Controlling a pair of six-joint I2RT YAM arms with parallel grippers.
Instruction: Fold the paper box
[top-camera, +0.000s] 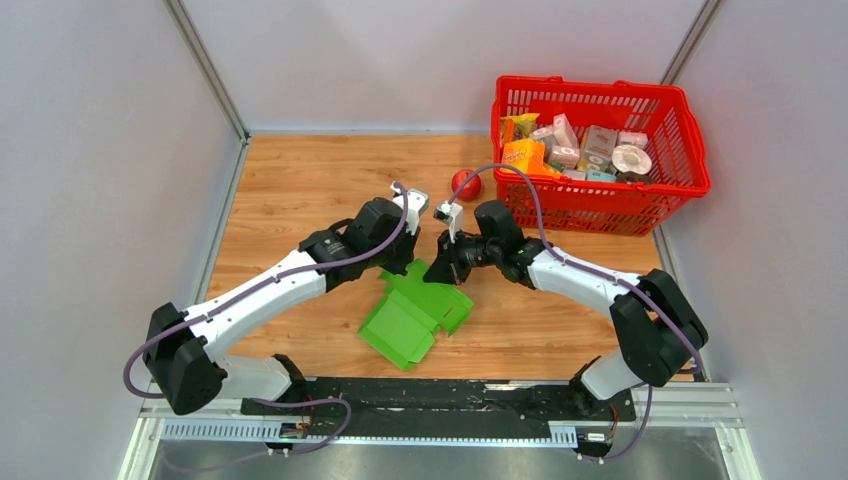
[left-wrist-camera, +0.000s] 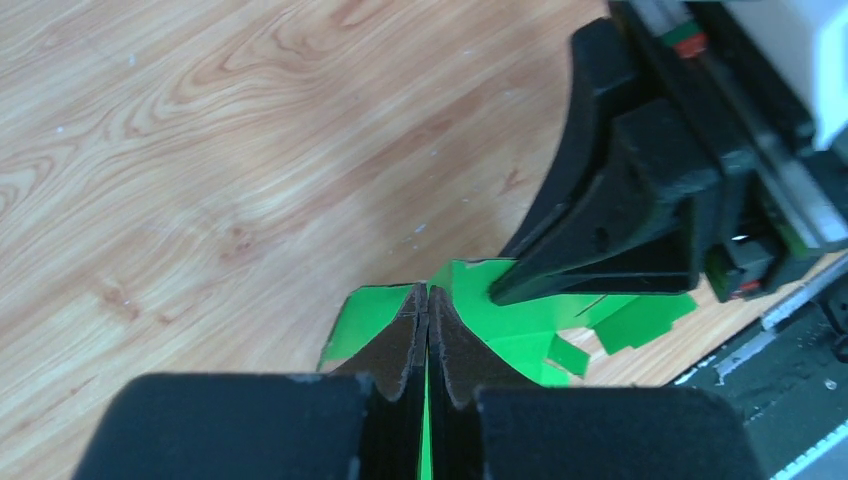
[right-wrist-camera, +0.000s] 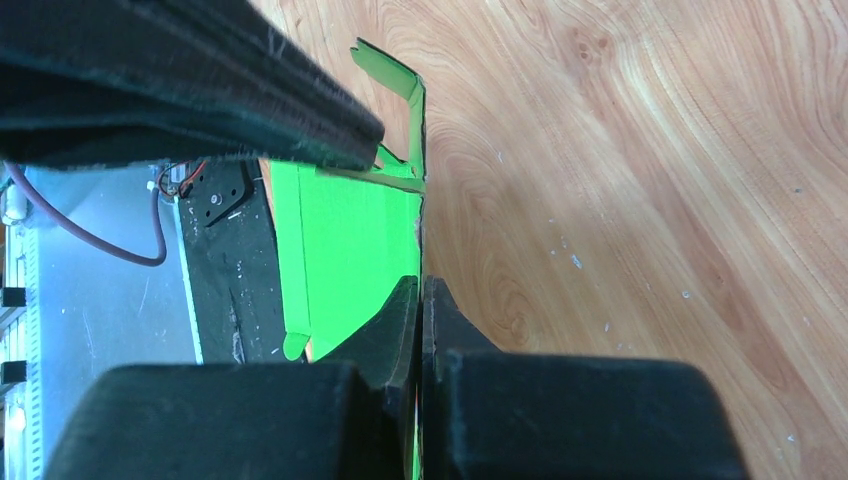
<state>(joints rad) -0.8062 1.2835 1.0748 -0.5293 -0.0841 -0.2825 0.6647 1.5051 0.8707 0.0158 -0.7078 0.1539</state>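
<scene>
Left hand (left-wrist-camera: 428, 305) pinched shut on paper box (top-camera: 410, 318) flap; right hand (right-wrist-camera: 421, 290) clamped on box edge just beside. Box over table (top-camera: 300, 180), middle, toward near edge. Risks as I judge: opposing pulls tear thin card; flap slips from pinch; my hands bump, being so close.

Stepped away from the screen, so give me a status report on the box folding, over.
Left fingers shut on paper box edge. Right fingers shut on it too. Box's far end held up off table. Apple, basket well clear.
</scene>
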